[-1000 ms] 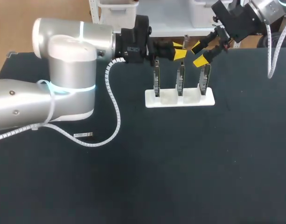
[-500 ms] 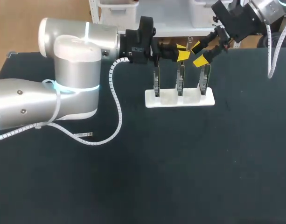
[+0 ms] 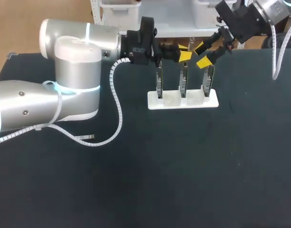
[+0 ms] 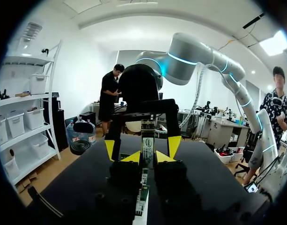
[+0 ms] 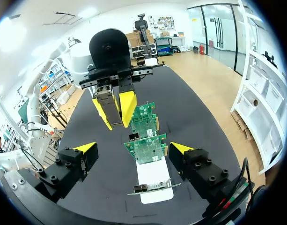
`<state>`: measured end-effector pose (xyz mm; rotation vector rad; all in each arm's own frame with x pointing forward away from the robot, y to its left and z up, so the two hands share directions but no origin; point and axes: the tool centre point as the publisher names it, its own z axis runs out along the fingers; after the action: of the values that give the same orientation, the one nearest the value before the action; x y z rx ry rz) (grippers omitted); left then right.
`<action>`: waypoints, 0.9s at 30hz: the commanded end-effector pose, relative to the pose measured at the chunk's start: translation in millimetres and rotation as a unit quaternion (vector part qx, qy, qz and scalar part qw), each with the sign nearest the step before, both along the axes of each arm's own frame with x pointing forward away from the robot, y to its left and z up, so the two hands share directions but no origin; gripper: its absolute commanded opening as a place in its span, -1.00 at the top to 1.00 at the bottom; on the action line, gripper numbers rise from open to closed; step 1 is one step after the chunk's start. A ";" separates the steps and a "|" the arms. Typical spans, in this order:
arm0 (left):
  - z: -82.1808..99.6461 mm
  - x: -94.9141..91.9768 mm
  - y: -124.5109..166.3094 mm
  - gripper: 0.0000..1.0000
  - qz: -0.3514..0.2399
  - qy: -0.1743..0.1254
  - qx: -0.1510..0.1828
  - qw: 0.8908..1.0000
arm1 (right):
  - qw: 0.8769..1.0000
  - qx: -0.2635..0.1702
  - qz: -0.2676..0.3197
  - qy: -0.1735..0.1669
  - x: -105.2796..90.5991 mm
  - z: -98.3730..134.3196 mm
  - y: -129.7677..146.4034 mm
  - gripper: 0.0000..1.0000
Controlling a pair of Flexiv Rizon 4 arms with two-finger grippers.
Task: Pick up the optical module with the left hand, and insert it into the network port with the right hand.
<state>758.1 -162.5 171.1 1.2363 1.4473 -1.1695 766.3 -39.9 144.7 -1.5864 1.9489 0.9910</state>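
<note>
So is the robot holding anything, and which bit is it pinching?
Yes. The left pincer is shut on the optical module, squeezing it from both sides along its long edges. The right pincer is open and holds nothing.

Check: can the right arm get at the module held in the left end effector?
Probably yes. The right end effector is open and close beside the left end effector, which holds the module above the circuit boards. Nothing shows between them, though that grip covers part of the module.
</note>
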 end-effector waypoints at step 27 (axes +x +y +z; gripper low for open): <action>-9.6 -0.4 -1.7 1.00 -0.008 0.000 0.007 1.000 | 1.000 0.000 -0.002 -0.002 -2.2 0.1 0.0 -1.00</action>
<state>756.2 -163.4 162.0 1.2593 1.4496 -1.1707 766.3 -39.9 144.7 -1.5864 1.9489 0.9910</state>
